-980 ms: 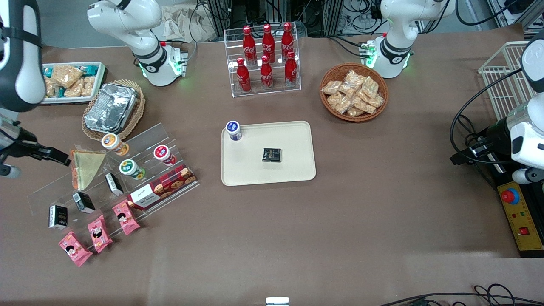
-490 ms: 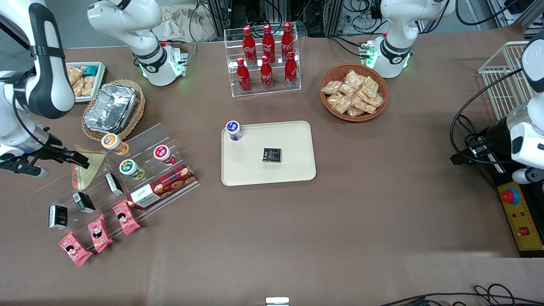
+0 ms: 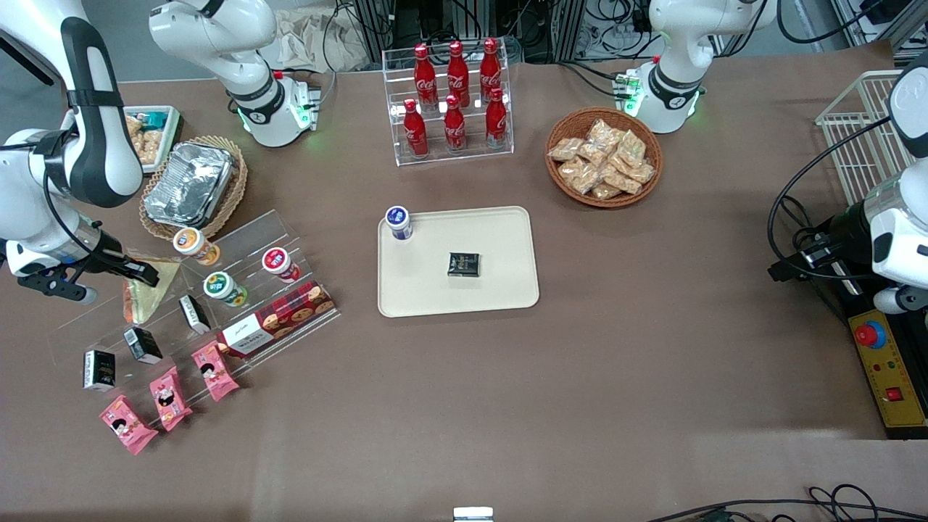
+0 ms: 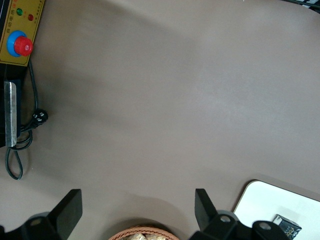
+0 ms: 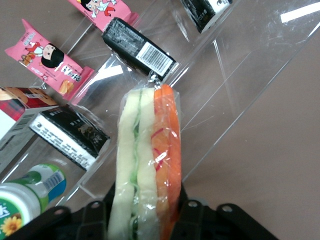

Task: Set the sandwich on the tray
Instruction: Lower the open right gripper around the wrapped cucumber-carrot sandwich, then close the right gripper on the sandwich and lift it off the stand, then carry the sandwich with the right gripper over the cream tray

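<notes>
Gripper (image 5: pixel 145 212) jaws straddle the sandwich (image 5: pixel 147 165) on the clear stand (image 3: pixel 246 239), one each side; whether they are clamped yet, cannot tell. Risk: slick wrap slipping from the jaws en route to the tray (image 3: pixel 500 290). Count: one sandwich, one tray, two items on it

Right arm reaches in from the working arm's end of the tabletop, white links with a black band, elbow raised, forearm angled down toward the sandwich (image 3: pixel 148 293). End effector (image 3: pixel 141 274) sits low, right at the sandwich's upper end, black fingers pointing down at the tabletop. In the right wrist view the end effector (image 5: pixel 145 212) straddles the sandwich (image 5: pixel 147 165), one finger on each bread face, closed against the wrap. Wrist pointed almost straight down.
</notes>
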Controlling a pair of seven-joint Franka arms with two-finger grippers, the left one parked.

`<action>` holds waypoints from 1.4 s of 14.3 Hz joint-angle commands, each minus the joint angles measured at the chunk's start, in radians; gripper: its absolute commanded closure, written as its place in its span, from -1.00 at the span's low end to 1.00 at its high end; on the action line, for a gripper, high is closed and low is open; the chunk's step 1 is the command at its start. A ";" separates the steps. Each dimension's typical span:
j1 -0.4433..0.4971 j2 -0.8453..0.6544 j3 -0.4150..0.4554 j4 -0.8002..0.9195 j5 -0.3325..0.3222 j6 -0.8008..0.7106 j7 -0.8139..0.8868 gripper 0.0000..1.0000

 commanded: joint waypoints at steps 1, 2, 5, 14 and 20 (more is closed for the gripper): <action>0.002 0.003 -0.002 -0.005 0.014 0.023 0.009 0.82; 0.002 -0.003 -0.002 0.000 0.014 0.023 0.006 1.00; 0.007 -0.057 0.001 0.038 0.008 -0.017 -0.020 1.00; 0.019 -0.078 0.223 0.416 0.000 -0.509 -0.047 1.00; 0.025 -0.032 0.513 0.439 0.002 -0.509 -0.104 1.00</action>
